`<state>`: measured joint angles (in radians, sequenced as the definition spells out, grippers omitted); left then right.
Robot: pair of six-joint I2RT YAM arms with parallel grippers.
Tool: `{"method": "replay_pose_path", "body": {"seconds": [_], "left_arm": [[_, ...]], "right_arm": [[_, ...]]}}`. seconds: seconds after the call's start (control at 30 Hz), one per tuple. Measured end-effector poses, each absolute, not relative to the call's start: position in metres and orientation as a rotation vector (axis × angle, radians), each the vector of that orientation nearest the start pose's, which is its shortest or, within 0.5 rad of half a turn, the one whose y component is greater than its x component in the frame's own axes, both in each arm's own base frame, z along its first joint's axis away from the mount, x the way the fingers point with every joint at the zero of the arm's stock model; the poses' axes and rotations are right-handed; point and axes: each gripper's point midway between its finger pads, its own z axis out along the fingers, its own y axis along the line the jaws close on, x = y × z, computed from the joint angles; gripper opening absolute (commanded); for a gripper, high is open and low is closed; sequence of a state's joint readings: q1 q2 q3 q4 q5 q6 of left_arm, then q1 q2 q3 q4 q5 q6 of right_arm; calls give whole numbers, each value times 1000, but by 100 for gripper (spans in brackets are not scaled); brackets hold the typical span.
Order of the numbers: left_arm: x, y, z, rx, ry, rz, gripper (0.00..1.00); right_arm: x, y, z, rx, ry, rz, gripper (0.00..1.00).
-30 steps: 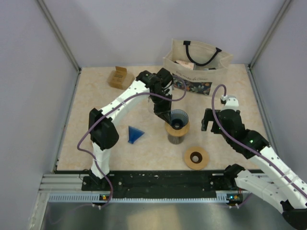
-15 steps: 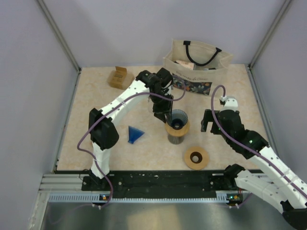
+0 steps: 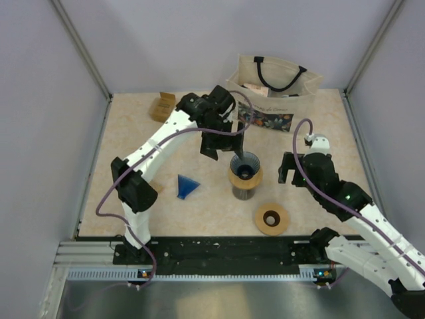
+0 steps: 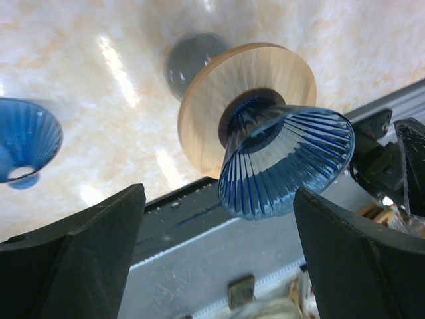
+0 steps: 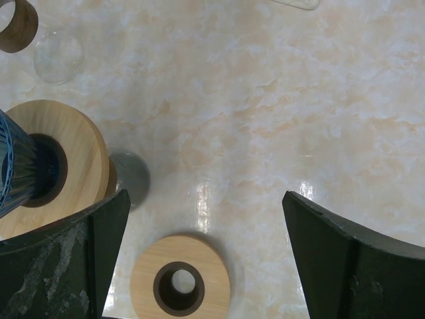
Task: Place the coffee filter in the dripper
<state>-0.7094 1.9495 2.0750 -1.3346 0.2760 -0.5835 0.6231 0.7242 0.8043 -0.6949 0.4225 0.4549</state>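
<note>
Both grippers stood with jaws apart and empty, the left gripper [image 3: 224, 147] just above centre frame, the right gripper [image 3: 289, 171] at centre right. The blue filter [image 3: 247, 163] sat upright in the wood-collared dripper [image 3: 234, 179] at centre.

Overall light: bright, even and from overhead; the tabletop [image 3: 133, 146] read pale and clean in the top view.
Glare: white streaks lay on the glossy tabletop toward 10 o'clock in the left wrist view, and small bright patches toward 6 o'clock in the right wrist view.
Shadows: soft-edged and faint under the arms.
Sharp: the blue ribbed cone [image 4: 285, 166] and the wooden disc [image 4: 246, 93].
Blurred: the left end effector [image 4: 219, 196] fingers [image 4: 80, 259], near-black at 7 and 5 o'clock; the right end effector [image 5: 206, 199] fingers [image 5: 60, 266] were equally dark.
</note>
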Motion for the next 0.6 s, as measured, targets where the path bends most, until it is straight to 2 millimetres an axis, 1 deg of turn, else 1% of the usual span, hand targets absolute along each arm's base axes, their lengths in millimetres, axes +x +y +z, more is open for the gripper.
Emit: {"method": "replay_pose_path", "body": {"seconds": [0.1, 0.17, 0.23, 0.27, 0.33, 0.4, 0.47, 0.5, 0.53, 0.57, 0.6], "left_arm": [[267, -303, 239, 233, 2832, -603, 99], [274, -286, 260, 186, 2731, -535, 99], [280, -263, 279, 99, 2617, -446, 99], [280, -250, 285, 57, 2577, -403, 99], [281, -215, 293, -79, 2465, -293, 99], [273, -178, 289, -201, 2394, -199, 99], [268, -148, 277, -319, 2349, -143, 99], [268, -132, 267, -397, 2328, -119, 99], [266, -112, 252, -486, 2313, -79, 99], [264, -98, 240, -547, 2310, -39, 99], [260, -77, 221, -641, 2305, 25, 99]], "right_arm": [[225, 93, 200, 59, 2121, 177, 99], [224, 93, 202, 61, 2114, 181, 99], [224, 92, 203, 63, 2108, 184, 99], [224, 92, 203, 64, 2106, 186, 99], [224, 92, 205, 65, 2101, 188, 99], [224, 92, 205, 66, 2097, 191, 99], [224, 91, 206, 64, 2091, 188, 99], [224, 91, 207, 65, 2087, 186, 99], [225, 90, 209, 69, 2080, 184, 99], [225, 89, 210, 73, 2073, 182, 99], [225, 88, 211, 78, 2065, 179, 99]]}}
